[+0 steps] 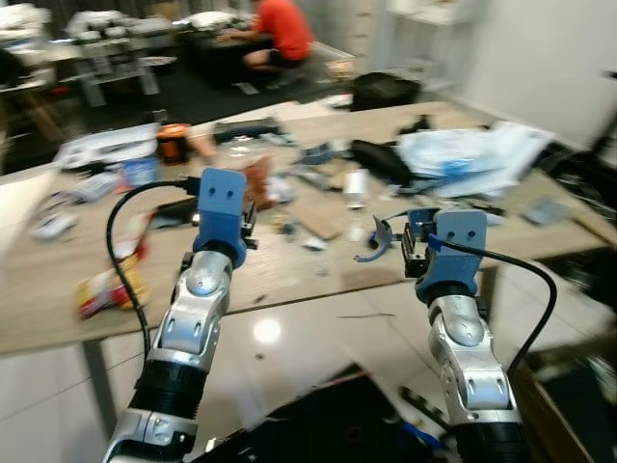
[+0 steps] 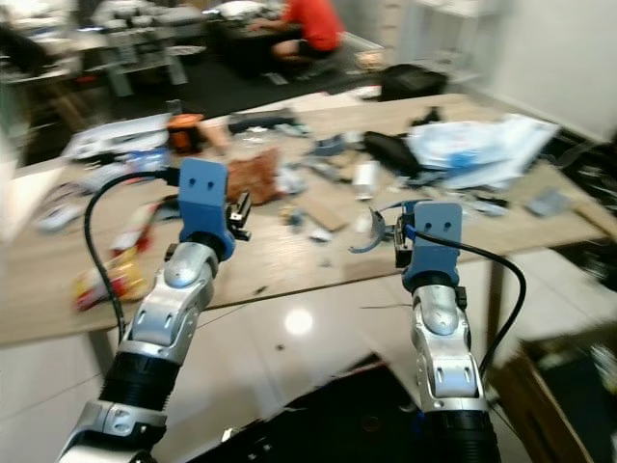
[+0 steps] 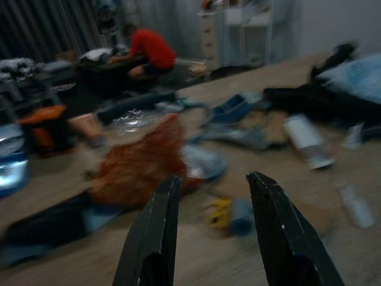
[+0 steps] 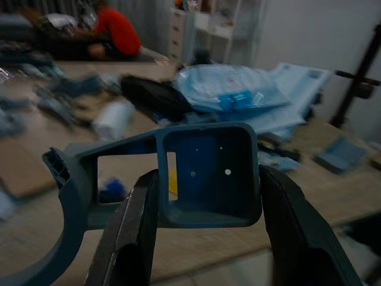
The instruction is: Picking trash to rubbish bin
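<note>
My right gripper (image 1: 409, 243) is shut on a blue-grey plastic bracket (image 4: 202, 173), a square socket with a curved arm (image 1: 374, 246), held above the front edge of the wooden table (image 1: 289, 275). My left gripper (image 3: 214, 179) is open, its two black fingers (image 3: 158, 226) empty above the table. Just past it lie a crumpled orange-brown wrapper (image 3: 140, 170) and a small yellow and blue scrap (image 3: 229, 214). More litter covers the table: a red and yellow snack packet (image 1: 108, 289), a white cylinder (image 1: 357, 185) and a piece of cardboard (image 1: 323, 224).
Clear plastic bags (image 1: 472, 154) and a black pouch (image 1: 381, 159) lie at the table's right. An orange container (image 1: 174, 143) stands at the back left. A person in a red shirt (image 1: 284, 34) sits far behind. Something dark (image 1: 318, 424) lies on the tiled floor by my feet.
</note>
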You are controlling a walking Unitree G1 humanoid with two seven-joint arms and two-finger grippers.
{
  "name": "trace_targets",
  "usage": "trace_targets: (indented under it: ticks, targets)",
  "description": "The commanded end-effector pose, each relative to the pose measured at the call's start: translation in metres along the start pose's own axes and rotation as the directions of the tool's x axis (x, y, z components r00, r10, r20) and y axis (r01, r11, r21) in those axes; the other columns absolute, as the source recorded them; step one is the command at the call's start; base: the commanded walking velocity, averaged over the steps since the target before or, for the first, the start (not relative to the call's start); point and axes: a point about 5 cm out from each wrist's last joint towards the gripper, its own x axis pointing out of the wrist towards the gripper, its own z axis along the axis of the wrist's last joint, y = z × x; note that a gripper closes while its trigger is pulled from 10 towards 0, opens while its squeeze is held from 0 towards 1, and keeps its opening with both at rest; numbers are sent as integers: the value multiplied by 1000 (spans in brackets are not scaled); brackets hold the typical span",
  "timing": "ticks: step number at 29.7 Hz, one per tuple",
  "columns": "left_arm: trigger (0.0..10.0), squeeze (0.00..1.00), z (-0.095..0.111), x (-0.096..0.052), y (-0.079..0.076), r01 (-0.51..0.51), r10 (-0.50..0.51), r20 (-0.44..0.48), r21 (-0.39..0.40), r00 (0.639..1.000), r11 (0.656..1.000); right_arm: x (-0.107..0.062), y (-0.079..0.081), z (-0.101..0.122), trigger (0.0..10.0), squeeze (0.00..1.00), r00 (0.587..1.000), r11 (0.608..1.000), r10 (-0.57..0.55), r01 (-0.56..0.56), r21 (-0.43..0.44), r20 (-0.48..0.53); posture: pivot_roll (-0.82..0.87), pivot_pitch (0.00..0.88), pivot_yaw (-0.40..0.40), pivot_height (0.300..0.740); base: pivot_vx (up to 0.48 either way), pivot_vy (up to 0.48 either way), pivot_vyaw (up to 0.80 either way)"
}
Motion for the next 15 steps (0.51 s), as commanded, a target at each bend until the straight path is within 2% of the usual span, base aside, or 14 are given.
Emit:
trace_targets:
  ticks: [1,9,15]
  targets:
    - [10000,0,-7,-7,9,-56,56,-24,-13,998,998,5,12,4,10000,0,998,998,65,-65,-6,2,48,72,-34,740,0,0,-800]
    - [10000,0,-11,-17,7,-92,91,-30,-27,995,995,13,16,7,10000,0,992,992,124,-124,-12,-1,56,88,-105,740,0,0,-800]
    - [10000,0,-16,-23,3,-91,89,-49,-36,995,995,14,19,10,10000,0,990,989,144,-144,-15,0,39,90,-108,740,0,0,-800]
